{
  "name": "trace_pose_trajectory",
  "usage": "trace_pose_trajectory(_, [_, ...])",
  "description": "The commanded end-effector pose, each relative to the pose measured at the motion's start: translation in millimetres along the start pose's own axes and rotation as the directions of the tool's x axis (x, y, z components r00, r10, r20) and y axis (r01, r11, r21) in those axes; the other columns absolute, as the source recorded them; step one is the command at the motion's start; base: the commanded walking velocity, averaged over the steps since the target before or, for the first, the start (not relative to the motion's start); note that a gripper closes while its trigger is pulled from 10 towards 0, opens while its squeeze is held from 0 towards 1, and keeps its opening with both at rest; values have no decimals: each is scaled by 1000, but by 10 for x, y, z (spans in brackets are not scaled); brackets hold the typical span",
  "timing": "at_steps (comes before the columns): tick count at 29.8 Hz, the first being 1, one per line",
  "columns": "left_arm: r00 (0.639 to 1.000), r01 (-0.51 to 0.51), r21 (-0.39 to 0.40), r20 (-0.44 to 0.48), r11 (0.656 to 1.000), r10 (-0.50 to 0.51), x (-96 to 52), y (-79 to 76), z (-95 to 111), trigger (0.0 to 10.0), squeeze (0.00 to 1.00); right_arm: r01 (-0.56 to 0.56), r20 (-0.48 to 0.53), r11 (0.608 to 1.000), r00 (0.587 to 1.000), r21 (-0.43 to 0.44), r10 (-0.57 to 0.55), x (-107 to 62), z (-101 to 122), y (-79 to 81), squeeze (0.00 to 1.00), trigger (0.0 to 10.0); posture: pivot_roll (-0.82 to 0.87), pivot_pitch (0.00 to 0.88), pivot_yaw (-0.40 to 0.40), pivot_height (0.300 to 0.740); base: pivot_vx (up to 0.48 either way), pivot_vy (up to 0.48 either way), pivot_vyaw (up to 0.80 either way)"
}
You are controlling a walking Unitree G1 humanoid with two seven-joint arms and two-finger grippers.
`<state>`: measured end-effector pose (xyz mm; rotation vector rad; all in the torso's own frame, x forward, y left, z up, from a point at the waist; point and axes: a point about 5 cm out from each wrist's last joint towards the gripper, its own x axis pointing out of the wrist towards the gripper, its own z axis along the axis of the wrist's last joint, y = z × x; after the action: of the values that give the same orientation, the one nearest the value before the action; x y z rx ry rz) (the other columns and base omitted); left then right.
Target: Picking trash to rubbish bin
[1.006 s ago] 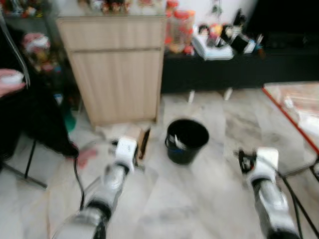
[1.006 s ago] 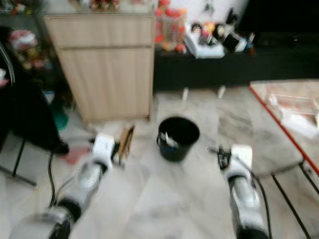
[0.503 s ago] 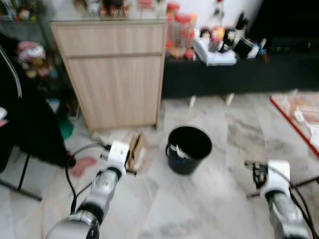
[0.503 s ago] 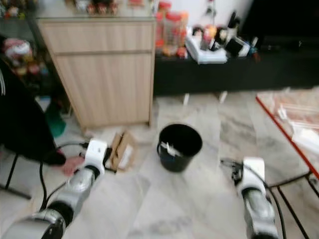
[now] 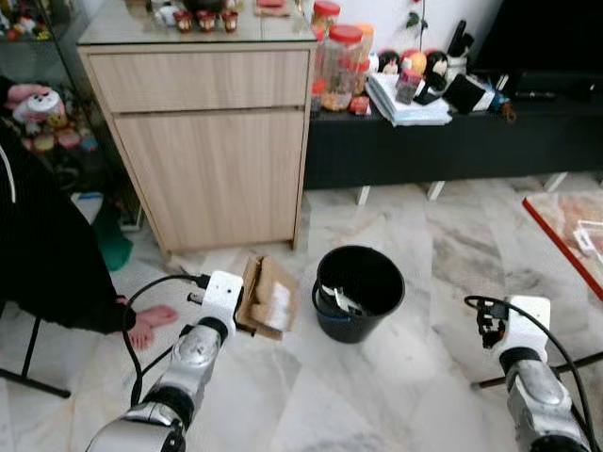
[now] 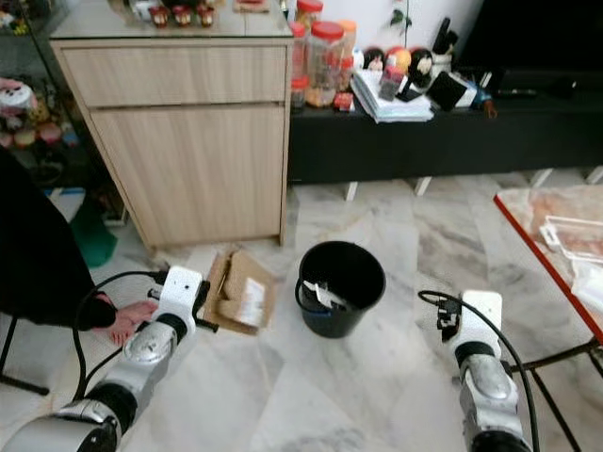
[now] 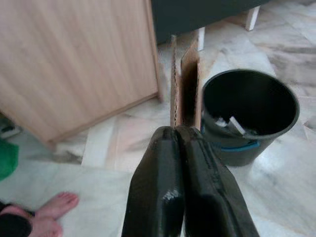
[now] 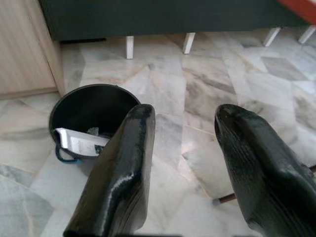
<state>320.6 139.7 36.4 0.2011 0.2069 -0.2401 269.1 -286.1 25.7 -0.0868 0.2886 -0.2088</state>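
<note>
Left gripper (image 7: 180,129): our fingers are pressed together on the edge of the cardboard (image 5: 267,297), holding it above the floor.
Cardboard: flattened, tilted, just left of the bin (image 5: 363,285), in front of the cabinet (image 5: 212,141).
Bin: black, on the marble floor (image 5: 377,395), scraps inside.
Right gripper (image 8: 180,133): our fingers are spread, holding nothing, right of the bin.
Person: a bare foot (image 5: 151,320) at our left.

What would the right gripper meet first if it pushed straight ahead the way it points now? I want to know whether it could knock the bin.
Probably bare marble floor. The open right gripper aims just beside the black bin, which sits off its line toward the cabinet side. Depth is unclear, so a graze cannot be excluded.
</note>
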Motion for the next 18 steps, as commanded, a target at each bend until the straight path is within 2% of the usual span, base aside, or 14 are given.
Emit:
trace_pose_trajectory(1, [1000,17,-4,11,1000,-17,22,-65,33,10000,0,3,13,1000,1000,2,-3,-1,19,-17,0,10000,69,113,-78,740,405,0,0])
trace_pose_trajectory(4, [1000,19,-4,16,1000,-19,25,-72,41,10000,0,-16,39,1000,999,11,16,17,59,36,0,10000,69,113,-78,740,405,0,0])
trace_pose_trajectory(13, [1000,19,-7,21,1000,-19,29,-85,50,10000,0,-32,56,999,998,17,31,38,108,52,0,10000,69,114,-82,740,406,0,0])
trace_pose_trajectory(18, [1000,18,-9,25,1000,-18,32,-93,58,10000,0,-56,65,998,996,18,55,44,125,79,0,10000,69,114,-82,740,405,0,-800])
